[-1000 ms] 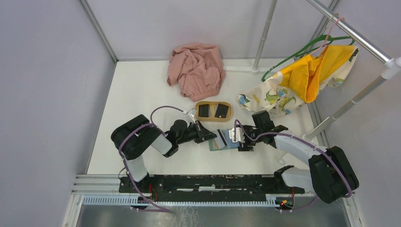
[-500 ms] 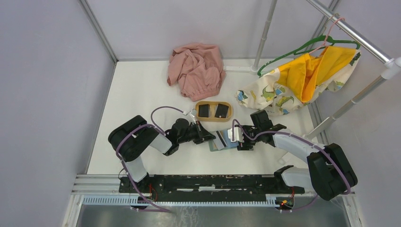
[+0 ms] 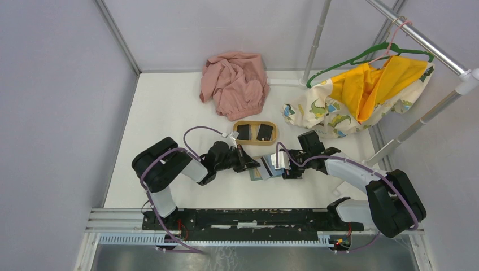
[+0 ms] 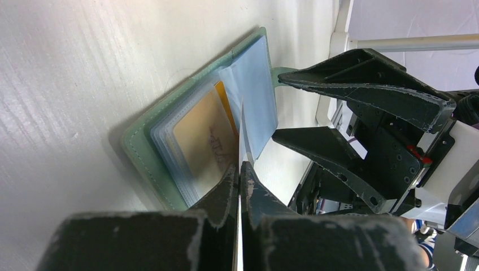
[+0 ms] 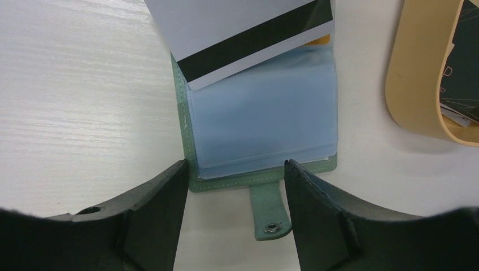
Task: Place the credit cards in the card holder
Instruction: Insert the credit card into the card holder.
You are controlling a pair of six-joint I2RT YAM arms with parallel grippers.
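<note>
The card holder [image 3: 271,173] lies open on the white table [image 3: 169,113], near the middle and just on the near side of an oval wooden tray [image 3: 254,131]. We see a soft grey-green cover with stitched edges, a snap strap [image 5: 270,212] at one end, and pale blue see-through sleeves stacked inside. A gold card [image 4: 202,141] already sits under one sleeve.

The left hand [image 4: 238,169] reaches in from the left, its fingers pressed tight on a pale card [image 5: 248,34] with a dark stripe, seen edge-on from that wrist. The holder lies directly beyond those fingertips, to the right, and the card's leading edge meets the sleeve stack. From the right wrist the stripe runs at a slant to the sleeve mouth, so we judge the card's long side is a little skewed and needs squaring before it slides in. Whether the edge is already inside a sleeve we cannot tell.

The right hand [image 5: 234,166] comes from the right, spread wide and gripping nothing, with one finger on each side of the holder's strap end. The left hand is nearer the work — it has the card. Two black cards [image 3: 243,132] wait in the tray.
</note>
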